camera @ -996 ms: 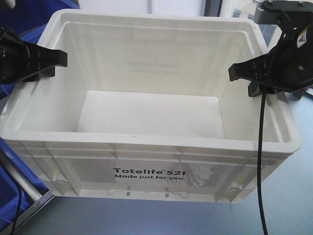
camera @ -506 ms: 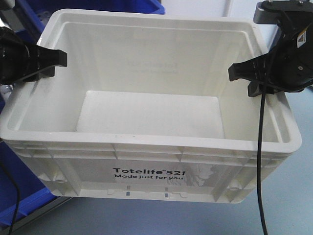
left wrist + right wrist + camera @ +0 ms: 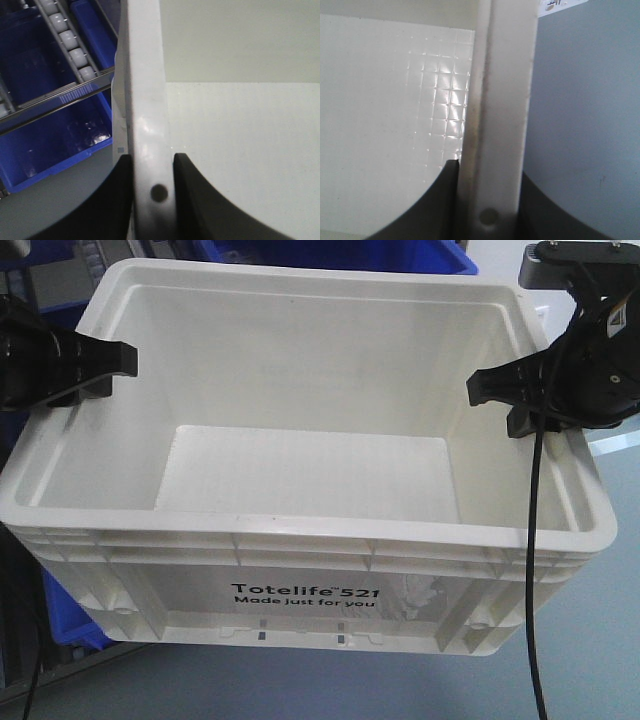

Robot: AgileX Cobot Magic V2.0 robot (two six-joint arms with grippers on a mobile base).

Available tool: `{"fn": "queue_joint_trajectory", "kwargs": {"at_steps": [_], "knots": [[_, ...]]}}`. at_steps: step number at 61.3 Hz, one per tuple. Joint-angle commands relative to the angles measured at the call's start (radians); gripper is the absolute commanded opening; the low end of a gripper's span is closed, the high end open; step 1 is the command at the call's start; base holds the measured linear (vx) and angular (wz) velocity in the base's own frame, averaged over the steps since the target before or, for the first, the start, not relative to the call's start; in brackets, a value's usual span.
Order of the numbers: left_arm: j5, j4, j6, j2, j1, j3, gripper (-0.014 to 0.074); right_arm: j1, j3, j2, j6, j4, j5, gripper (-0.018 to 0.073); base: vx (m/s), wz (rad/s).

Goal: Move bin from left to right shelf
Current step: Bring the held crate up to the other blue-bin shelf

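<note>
The bin (image 3: 300,570) fills the middle of the front view, white and empty, and hangs between the two grippers. Its near wall carries black print (image 3: 305,597): "Totelife 521" and under it "Made just for you". Whether the bin's base rests on anything cannot be told.

The left gripper (image 3: 112,365) reaches over the bin's left rim and the right gripper (image 3: 488,390) over its right rim. A black cable (image 3: 535,570) drops from the right gripper across the bin's near right corner. Blue bins (image 3: 340,255) show behind the far rim and below the near left corner. A grey surface (image 3: 600,660) lies right of the bin.

Only the wrist views show the grip. In the left one, the left gripper (image 3: 151,157) is clamped on the rim, with one black finger (image 3: 117,200) outside the wall and the other inside, and a small round hole (image 3: 159,192) lies between them. Outside the bin this view also shows a roller track (image 3: 65,30) with white rollers and more blue bins (image 3: 50,145).

In the right wrist view, the right gripper (image 3: 487,170) is likewise clamped on the rim, beside a similar hole. The bin's floor shows a fine grid pattern. A white label (image 3: 560,5) sits beyond the rim, with writing too small to read.
</note>
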Motion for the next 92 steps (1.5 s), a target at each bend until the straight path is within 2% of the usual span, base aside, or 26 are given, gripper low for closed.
{"fn": "queue_joint_trajectory", "kwargs": {"at_steps": [1, 52, 92], "knots": [[-0.106, 0.046, 0.017, -0.035, 0.001, -0.039, 0.0099, -0.005, -0.038, -0.043, -0.027, -0.057, -0.046, 0.0024, 0.01, 0.39], [-0.106, 0.046, 0.017, -0.035, 0.001, -0.039, 0.0099, -0.005, -0.038, -0.043, -0.027, -0.057, -0.046, 0.0024, 0.02, 0.38], [-0.106, 0.046, 0.017, -0.035, 0.001, -0.039, 0.0099, -0.005, -0.038, -0.043, -0.027, -0.057, -0.046, 0.0024, 0.07, 0.21]]}}
